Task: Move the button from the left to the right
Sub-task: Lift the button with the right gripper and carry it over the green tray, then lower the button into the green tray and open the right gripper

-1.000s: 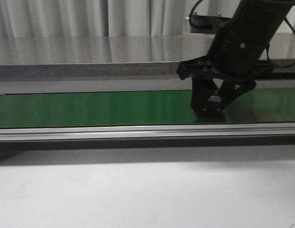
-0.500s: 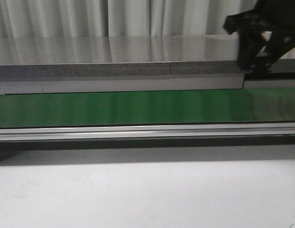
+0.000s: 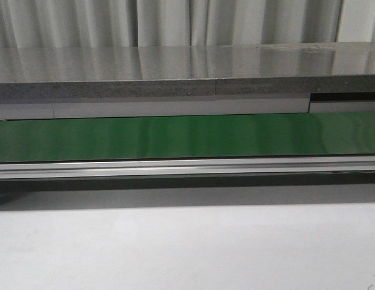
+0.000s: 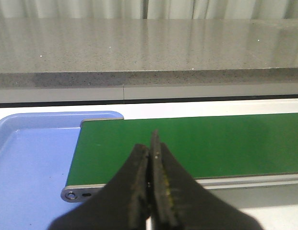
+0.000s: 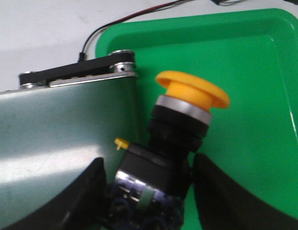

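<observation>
The button [image 5: 192, 89] has a yellow-orange mushroom cap, a silver collar and a black body. It shows only in the right wrist view. My right gripper [image 5: 151, 191] is shut on its body, one dark finger on each side. The button hangs tilted over the end of the conveyor belt [image 5: 62, 134] and the edge of a green tray [image 5: 254, 57]. My left gripper [image 4: 149, 146] is shut with nothing between its fingers, above the near edge of the belt [image 4: 211, 139]. Neither gripper shows in the front view.
The green belt [image 3: 175, 136] runs across the front view with a metal rail [image 3: 187, 166] before it and a grey stone counter [image 3: 145, 87] behind. A blue tray [image 4: 29, 158] lies at the belt's left end. Red and black wires [image 5: 115, 21] run beside the green tray.
In the front view my right arm, down on the belt a second ago, rose up and to the right and has left the view.
</observation>
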Controlling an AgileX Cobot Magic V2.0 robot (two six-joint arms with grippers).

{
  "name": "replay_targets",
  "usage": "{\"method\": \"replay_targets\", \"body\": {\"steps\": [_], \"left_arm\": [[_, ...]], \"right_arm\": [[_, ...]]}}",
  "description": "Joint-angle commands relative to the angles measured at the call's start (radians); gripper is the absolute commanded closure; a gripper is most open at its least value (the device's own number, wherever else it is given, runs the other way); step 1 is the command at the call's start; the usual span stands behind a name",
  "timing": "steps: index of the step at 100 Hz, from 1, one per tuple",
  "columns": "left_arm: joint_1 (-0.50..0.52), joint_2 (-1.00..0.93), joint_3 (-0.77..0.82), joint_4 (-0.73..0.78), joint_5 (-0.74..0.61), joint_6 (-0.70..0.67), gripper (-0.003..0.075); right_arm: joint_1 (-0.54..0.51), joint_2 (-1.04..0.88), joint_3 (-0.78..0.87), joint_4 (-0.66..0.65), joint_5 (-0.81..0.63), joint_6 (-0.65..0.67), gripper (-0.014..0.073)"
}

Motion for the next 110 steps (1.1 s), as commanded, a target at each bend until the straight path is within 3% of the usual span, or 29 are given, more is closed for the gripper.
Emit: {"method": "replay_targets", "body": {"steps": [1, 48, 88, 110], "left_arm": [[-0.007, 0.008, -0.031, -0.014, -0.084, -0.004, 0.0741], [-0.007, 0.008, -0.031, -0.014, -0.084, -0.004, 0.0741], [-0.007, 0.008, -0.031, -0.014, -0.084, -0.004, 0.0741], [-0.007, 0.008, -0.031, -0.014, -0.084, -0.004, 0.0741]], "right_arm": [[-0.039, -0.021, -0.035, -0.011, -0.074, -0.01, 0.0397], [-0.1, 0.158, -0.035, -0.011, -0.069, -0.01, 0.0393], [-0.106, 0.207, -0.035, -0.003, -0.057, -0.008, 0.0155], [-0.11, 0.207, -0.035, -0.002, -0.054, 0.005, 0.0099]]}}
